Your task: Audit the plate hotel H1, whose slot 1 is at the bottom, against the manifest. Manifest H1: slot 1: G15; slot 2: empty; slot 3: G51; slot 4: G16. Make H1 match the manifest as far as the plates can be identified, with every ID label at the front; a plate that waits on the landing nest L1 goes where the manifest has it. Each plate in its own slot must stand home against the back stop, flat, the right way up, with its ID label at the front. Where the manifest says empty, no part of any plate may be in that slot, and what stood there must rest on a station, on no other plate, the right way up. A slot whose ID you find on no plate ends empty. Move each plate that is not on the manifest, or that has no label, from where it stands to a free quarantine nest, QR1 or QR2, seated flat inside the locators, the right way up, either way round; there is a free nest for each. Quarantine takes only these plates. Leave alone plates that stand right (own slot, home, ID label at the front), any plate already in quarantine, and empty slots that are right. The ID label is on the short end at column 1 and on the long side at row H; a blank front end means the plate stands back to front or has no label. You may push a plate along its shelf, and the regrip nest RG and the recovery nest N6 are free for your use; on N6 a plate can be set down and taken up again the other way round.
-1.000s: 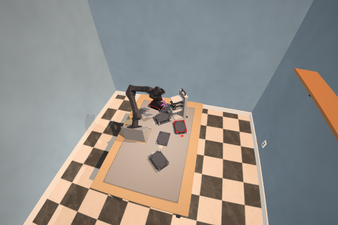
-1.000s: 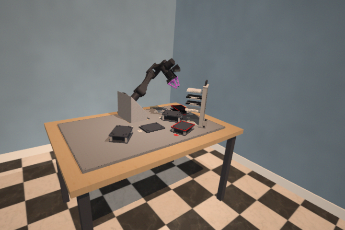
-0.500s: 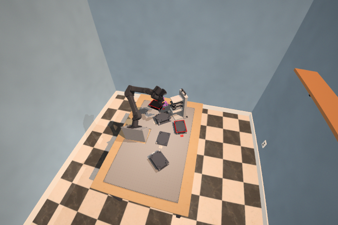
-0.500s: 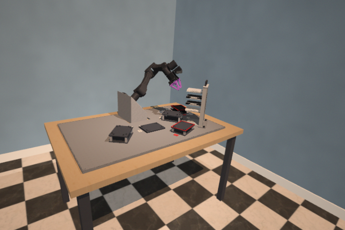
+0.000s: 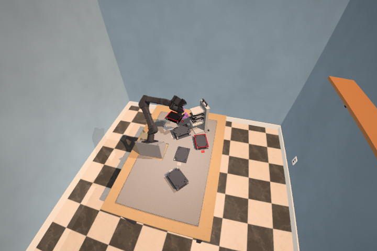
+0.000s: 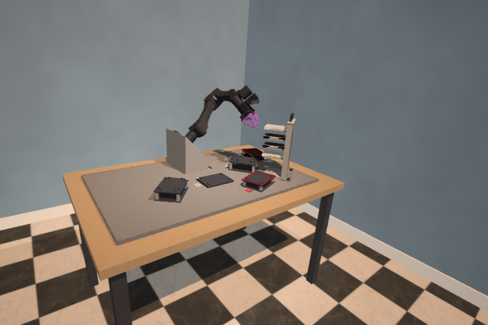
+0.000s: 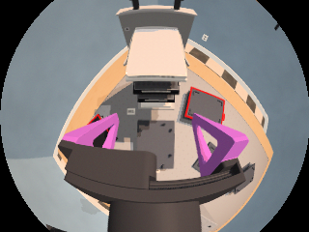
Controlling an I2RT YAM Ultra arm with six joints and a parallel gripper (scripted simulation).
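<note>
The plate hotel H1 (image 6: 279, 145) stands at the table's far right end, a grey post with four shelves. The top shelf holds a white plate (image 6: 273, 126), the two middle shelves hold black plates (image 6: 274, 136) (image 6: 273, 145), and the bottom shelf holds a white plate (image 6: 271, 155). No labels are readable. My gripper (image 6: 251, 120) is open and empty, hanging in the air just left of the hotel's top shelf. In the wrist view the purple fingers are spread wide and point at the hotel (image 7: 156, 52). In the top view the gripper (image 5: 184, 113) is beside the hotel (image 5: 200, 116).
Two red-rimmed nests lie near the hotel, one in front (image 6: 258, 178) and one behind the arm's reach (image 6: 252, 152). A dark raised nest (image 6: 242, 162) stands before the hotel. A flat dark pad (image 6: 215, 179) and another raised nest (image 6: 170, 188) lie mid-table. The grey arm base (image 6: 185, 155) stands at the back.
</note>
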